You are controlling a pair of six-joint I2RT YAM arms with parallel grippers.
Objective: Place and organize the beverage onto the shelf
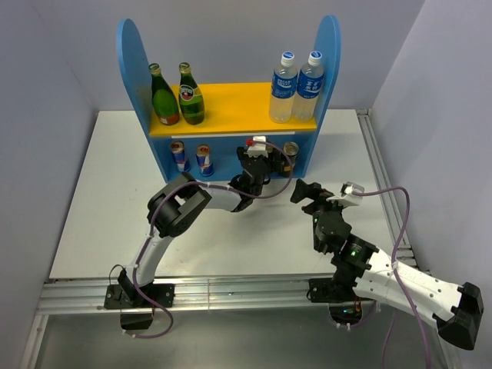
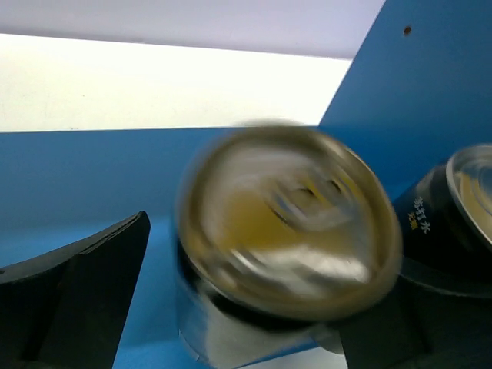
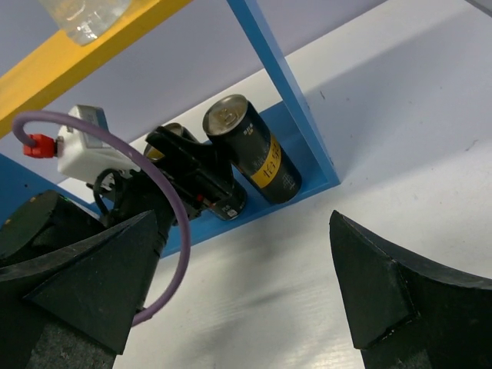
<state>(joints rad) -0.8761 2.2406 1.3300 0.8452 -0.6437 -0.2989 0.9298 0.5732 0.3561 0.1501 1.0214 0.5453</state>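
Note:
The blue shelf (image 1: 129,69) holds two green bottles (image 1: 164,96) on the left of its yellow board (image 1: 231,104). Two blue-and-silver cans (image 1: 179,156) stand on the lower level at the left. A dark brown-gold can (image 1: 290,150) stands at the lower right, also seen in the right wrist view (image 3: 254,150). My left gripper (image 1: 260,155) reaches into the lower level. Its jaws stand open around a second dark can (image 2: 288,223), blurred, with a gap at the left finger (image 2: 77,292). My right gripper (image 1: 307,192) is open and empty over the table in front of the shelf.
Two clear water bottles (image 1: 296,86) stand on the right of the upper board. The shelf's right panel (image 3: 284,92) is close beside the standing dark can. A purple cable (image 3: 181,223) loops off the left wrist. A metal rail (image 1: 231,292) runs along the table's near edge.

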